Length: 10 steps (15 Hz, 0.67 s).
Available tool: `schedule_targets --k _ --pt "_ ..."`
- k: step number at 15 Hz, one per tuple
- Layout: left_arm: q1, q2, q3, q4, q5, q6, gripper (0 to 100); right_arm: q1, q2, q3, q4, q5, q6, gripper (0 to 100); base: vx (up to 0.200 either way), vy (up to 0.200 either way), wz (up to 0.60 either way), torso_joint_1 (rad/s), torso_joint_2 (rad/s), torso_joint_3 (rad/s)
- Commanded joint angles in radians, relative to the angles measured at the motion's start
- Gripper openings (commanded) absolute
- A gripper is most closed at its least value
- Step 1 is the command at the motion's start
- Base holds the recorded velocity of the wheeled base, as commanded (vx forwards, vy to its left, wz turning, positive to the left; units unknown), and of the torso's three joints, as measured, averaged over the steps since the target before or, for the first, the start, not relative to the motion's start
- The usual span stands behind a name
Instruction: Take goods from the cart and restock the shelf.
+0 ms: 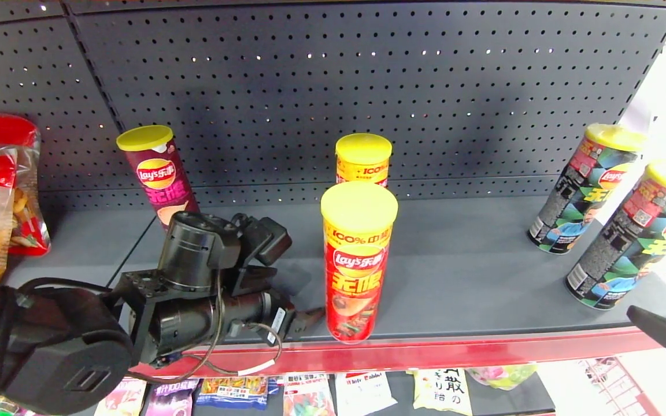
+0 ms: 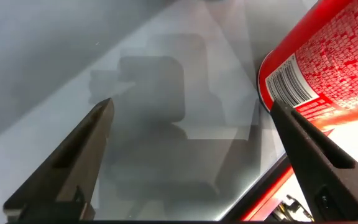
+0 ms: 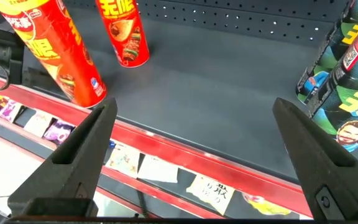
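The red crisp can is seen standing upright at the front edge of the grey shelf, with the left gripper spread wide and empty just beside its base at 9 o'clock, while the right gripper, likewise released, is held well apart at 4 o'clock.

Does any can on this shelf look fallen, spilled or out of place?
Nothing is fallen or spilled. Only the front red can stands very near the shelf's red front edge, easy to knock off.
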Motion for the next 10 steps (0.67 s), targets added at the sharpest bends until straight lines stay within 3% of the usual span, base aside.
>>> schedule_targets --k 1,10 --pt "-0.007 0.013 -0.009 0.0 0.001 0.0 100 0.0 0.004 0.0 -0.001 0.0 0.0 100 0.0 0.0 0.0 0.0 0.0 0.0" --pt "0.002 -0.006 -0.018 0.0 0.006 -0.005 100 0.0 -0.013 0.052 -0.001 0.003 -0.004 100 0.0 0.0 0.0 0.0 0.0 0.0"
